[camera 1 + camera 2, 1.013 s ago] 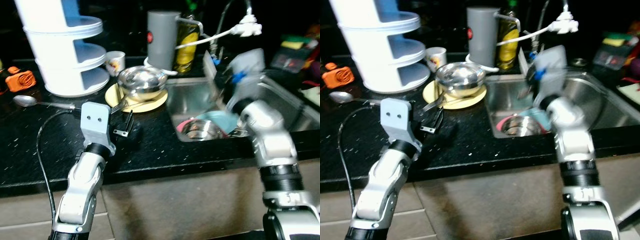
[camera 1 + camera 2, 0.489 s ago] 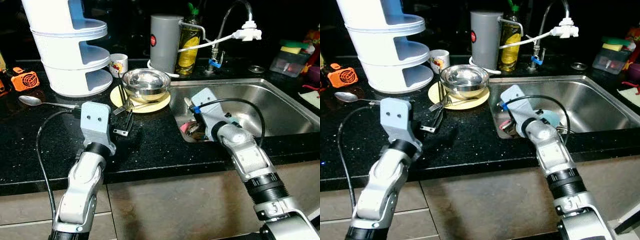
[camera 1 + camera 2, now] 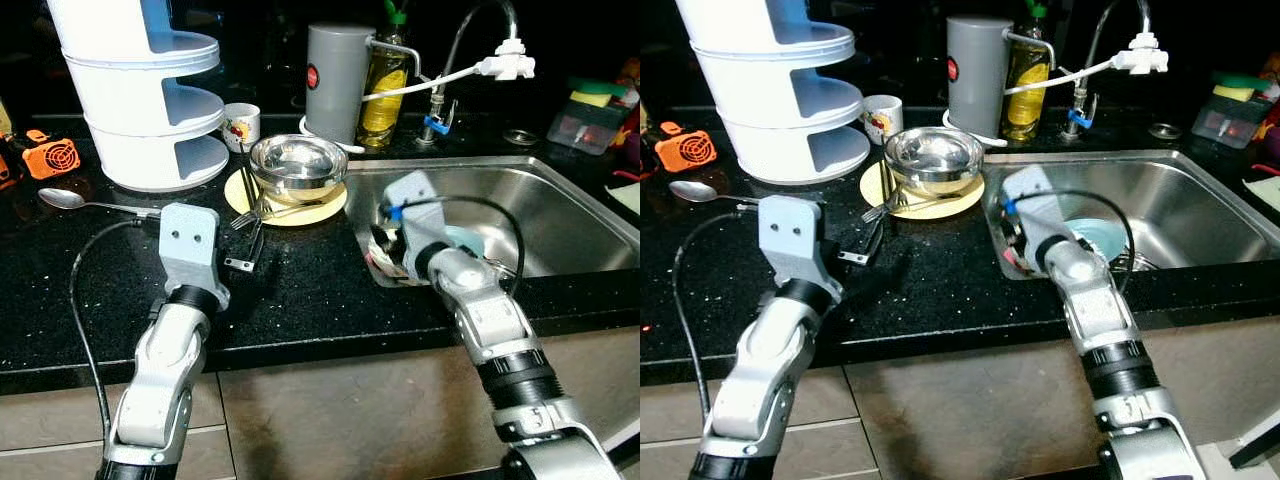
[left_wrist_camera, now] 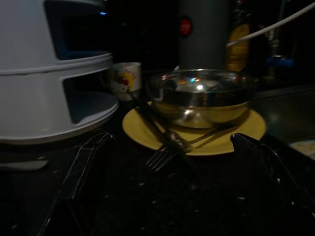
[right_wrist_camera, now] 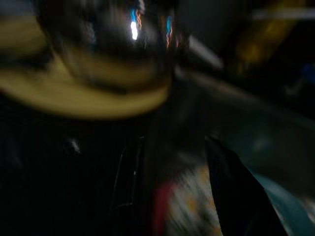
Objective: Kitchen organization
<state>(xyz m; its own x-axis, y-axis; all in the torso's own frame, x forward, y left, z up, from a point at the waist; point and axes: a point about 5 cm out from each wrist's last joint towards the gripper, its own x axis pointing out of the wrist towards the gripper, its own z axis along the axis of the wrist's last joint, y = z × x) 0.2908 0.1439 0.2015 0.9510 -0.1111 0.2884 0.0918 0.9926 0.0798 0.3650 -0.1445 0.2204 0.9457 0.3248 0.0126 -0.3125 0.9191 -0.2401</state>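
Change: half a second ago the right arm reached into the near left corner of the sink; now it is still over that corner, at centre right of the left eye view. A second ago it was a blur above the basin.
Meaning: judging from this, the right arm is working on the dishes in the sink, and nothing has been lifted out yet.
Right gripper: low over the sink's left corner. Its wrist view is blurred, but two dark fingers stand apart with something pink and pale, patterned, between them.
Left gripper: hovering over the counter at centre left, fingers spread wide and empty, pointing at the plate and bowl.
Sink: brushed stainless steel, rectangular, at right. A round pale blue plate lies in it beside something pink, partly hidden by the arm.
Bowl: shiny round steel, resting on a flat yellow plate at upper centre.
Fork: thin metal, its tines on the black counter, its handle leaning on the yellow plate.
Counter: glossy black stone with pale flecks.
Spoon: metal, lying at far left.
Rack: white plastic, three rounded tiers, upper left.
Mug: small, white, printed, behind the bowl.
Canister: grey cylinder, top centre, with a bottle of yellow liquid just beside it.
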